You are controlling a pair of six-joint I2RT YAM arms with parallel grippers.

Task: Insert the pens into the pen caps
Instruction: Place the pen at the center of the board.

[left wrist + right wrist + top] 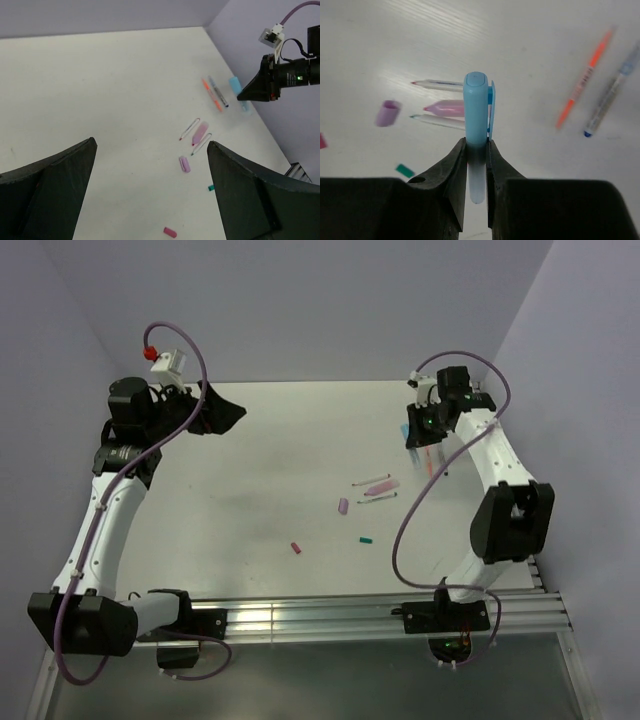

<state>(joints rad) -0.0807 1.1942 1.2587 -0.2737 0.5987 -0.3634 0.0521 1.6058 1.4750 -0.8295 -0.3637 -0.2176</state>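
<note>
My right gripper (477, 150) is shut on a light blue pen (477, 115) with a clipped light blue cap and a pale barrel, held above the table; the left wrist view also shows this pen (235, 86). Below it lie a pink pen (445, 106) and two whitish pens (437, 85), (437, 121). An orange pen (583, 80) and a blue-grey pen (610, 95) lie to the right. Loose pen caps lie apart: lilac (387, 113), teal (405, 170) and pink-red (170, 232). My left gripper (150, 190) hangs open and empty at the far left (225, 412).
Purple cables loop over both arms. The table's back edge meets the lilac walls; an aluminium rail (330, 620) runs along the near edge. The right gripper (418, 435) hovers at the far right, close to the right wall.
</note>
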